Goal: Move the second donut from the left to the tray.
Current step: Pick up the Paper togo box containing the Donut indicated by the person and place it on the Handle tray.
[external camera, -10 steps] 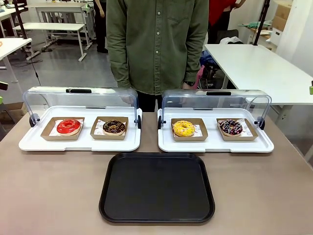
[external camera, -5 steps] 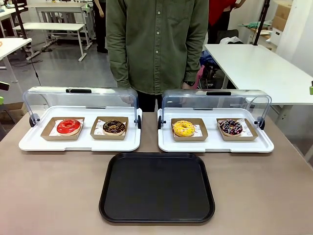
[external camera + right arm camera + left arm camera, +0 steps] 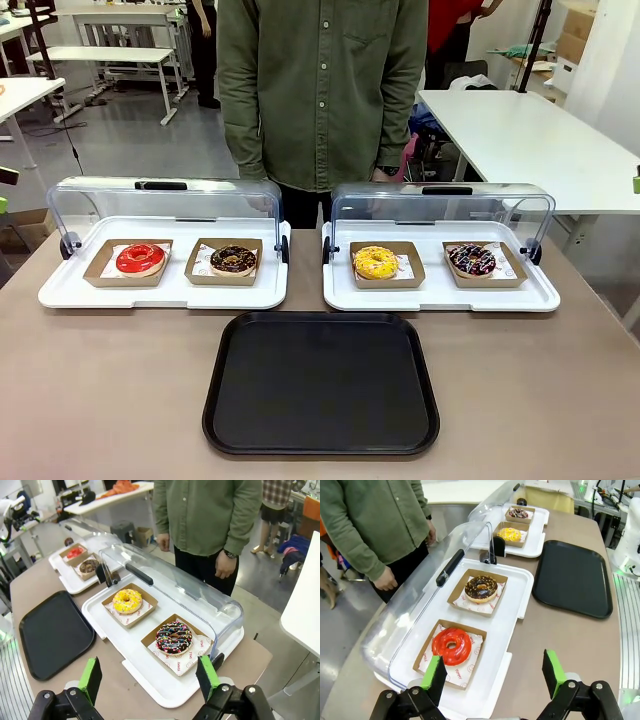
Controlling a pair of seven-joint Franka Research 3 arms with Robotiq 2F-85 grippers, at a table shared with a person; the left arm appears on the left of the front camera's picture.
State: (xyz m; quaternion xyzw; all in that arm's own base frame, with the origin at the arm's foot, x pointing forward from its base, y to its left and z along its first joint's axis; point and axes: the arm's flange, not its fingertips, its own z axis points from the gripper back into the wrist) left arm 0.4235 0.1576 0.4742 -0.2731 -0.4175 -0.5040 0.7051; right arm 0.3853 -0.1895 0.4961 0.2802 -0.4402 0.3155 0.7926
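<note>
change: front view matches the earlier frames; nothing on the table (image 3: 100,380) has shifted, and the person (image 3: 322,90) stands as before
left arm: left gripper (image 3: 494,672) hangs in the air over the table's left end, looking along the row of display trays
left claw: wide open, green pads (image 3: 432,672) well apart, holding nothing, touching nothing
left display tray (image 3: 60,290): white, clear lid (image 3: 165,200) tipped back open; two brown cardboard holders side by side on it
red donut (image 3: 139,258): in the left holder
chocolate donut (image 3: 233,259): the task item, second from the left; sits in its holder on the right half of the left display tray, untouched, well apart from both claws
black tray (image 3: 320,385): mid-table on the robot's side, just in front of the gap between the two display trays
right display tray (image 3: 440,297): white, right lid (image 3: 440,205) also open; yellow donut (image 3: 375,262) in the left holder, sprinkled donut (image 3: 471,259) in the right one
person: green shirt, at the far edge behind the display trays; hand (image 3: 225,565) hangs at the side, off the table
right arm: right gripper (image 3: 149,677) hangs over the table's right end, above the near corner of the right display tray
right claw: wide open, holding nothing, touching nothing
</note>
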